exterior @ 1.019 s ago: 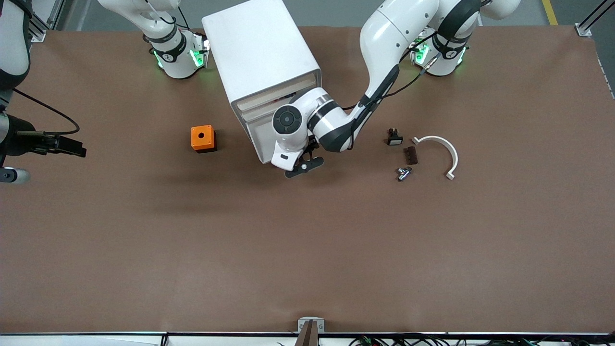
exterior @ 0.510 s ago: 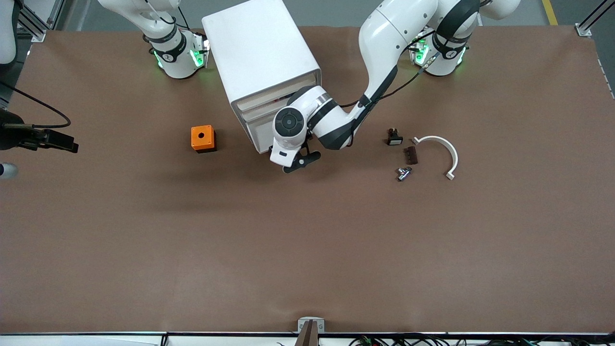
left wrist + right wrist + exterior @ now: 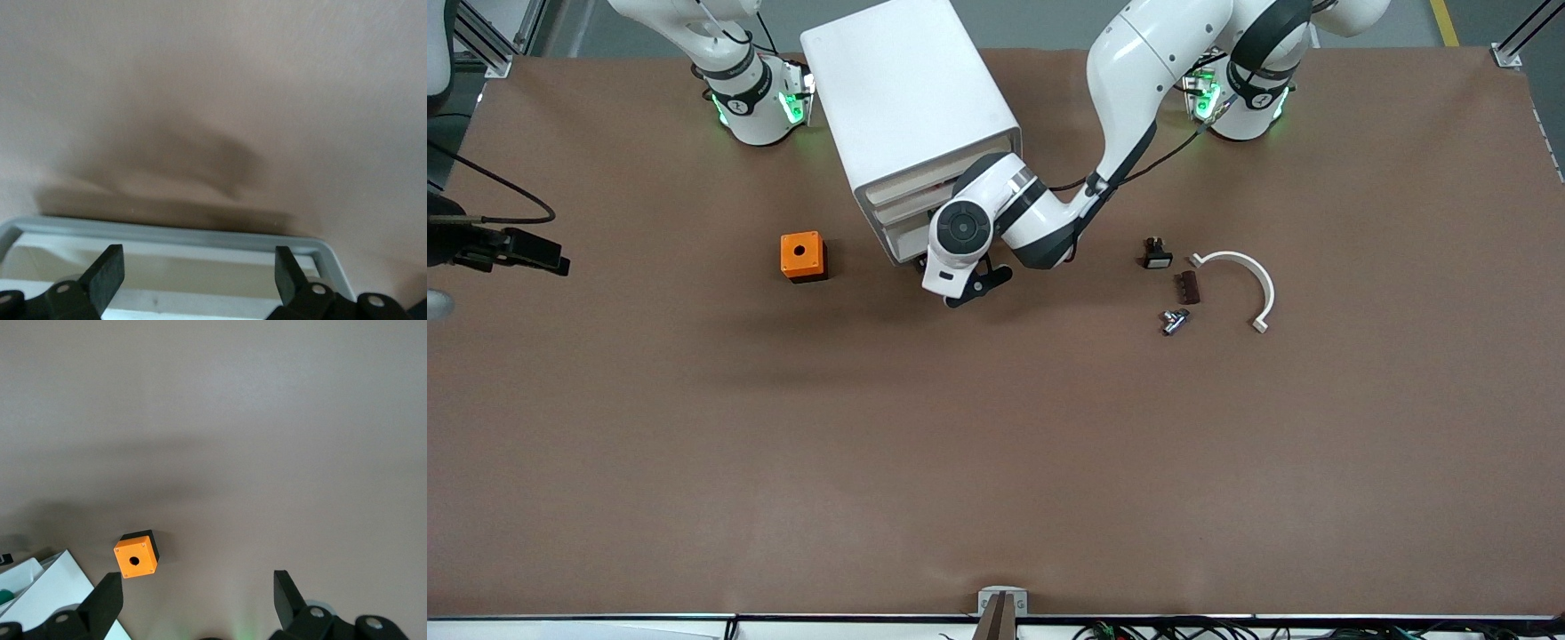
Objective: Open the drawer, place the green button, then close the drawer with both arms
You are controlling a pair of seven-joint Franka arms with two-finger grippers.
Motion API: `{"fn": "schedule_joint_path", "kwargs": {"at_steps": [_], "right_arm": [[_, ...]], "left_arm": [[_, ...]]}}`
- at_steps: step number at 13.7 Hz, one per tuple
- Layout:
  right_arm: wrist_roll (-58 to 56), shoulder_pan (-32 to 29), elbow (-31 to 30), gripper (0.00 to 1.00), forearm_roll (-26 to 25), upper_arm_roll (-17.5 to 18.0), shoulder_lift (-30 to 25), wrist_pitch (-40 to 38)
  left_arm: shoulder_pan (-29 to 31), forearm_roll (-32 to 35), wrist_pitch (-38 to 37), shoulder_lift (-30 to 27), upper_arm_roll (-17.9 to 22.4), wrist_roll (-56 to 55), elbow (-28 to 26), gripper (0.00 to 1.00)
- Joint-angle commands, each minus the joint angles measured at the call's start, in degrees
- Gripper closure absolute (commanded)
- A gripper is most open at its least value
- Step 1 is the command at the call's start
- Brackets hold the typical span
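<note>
The white cabinet (image 3: 911, 98) stands between the two bases. Its lowest drawer (image 3: 905, 242) sticks out only a little. My left gripper (image 3: 976, 286) is low at that drawer's front and hides much of it. In the left wrist view the left gripper (image 3: 198, 270) is open, its fingers spread over the drawer's rim (image 3: 167, 232), gripping nothing. My right gripper (image 3: 551, 260) hangs high over the right arm's end of the table. The right wrist view shows this gripper (image 3: 198, 597) open and empty. The button is hidden in the front view; a small green bit (image 3: 5, 595) by the cabinet cannot be identified.
An orange box (image 3: 803, 256) (image 3: 137, 553) sits beside the cabinet toward the right arm's end. Toward the left arm's end lie a small black part with a white face (image 3: 1158, 255), a brown piece (image 3: 1185, 286), a metal part (image 3: 1174, 320) and a white curved bracket (image 3: 1240, 280).
My left gripper has moved toward the cabinet and the drawer has slid inward with it. My right gripper has drifted farther toward the table's edge at its own end.
</note>
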Motion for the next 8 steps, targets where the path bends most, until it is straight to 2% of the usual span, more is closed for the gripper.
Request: {"fn": "schedule_joint_path", "kwargs": {"at_steps": [1,8], "right_arm": [[0.65,-0.61,-2.45,0.00,0.59,0.46,-3.58,0.02],[0.74,-0.25,-4.30,0.00,1.82,0.54,-8.25,-0.51]], "left_arm": [[-0.54,-3.12,0.58,-0.93,-0.23,-0.46,-1.61,0.01],[-0.98,-9.36,0.58,-0.85,-0.58,0.34,-1.97,0.01]]}}
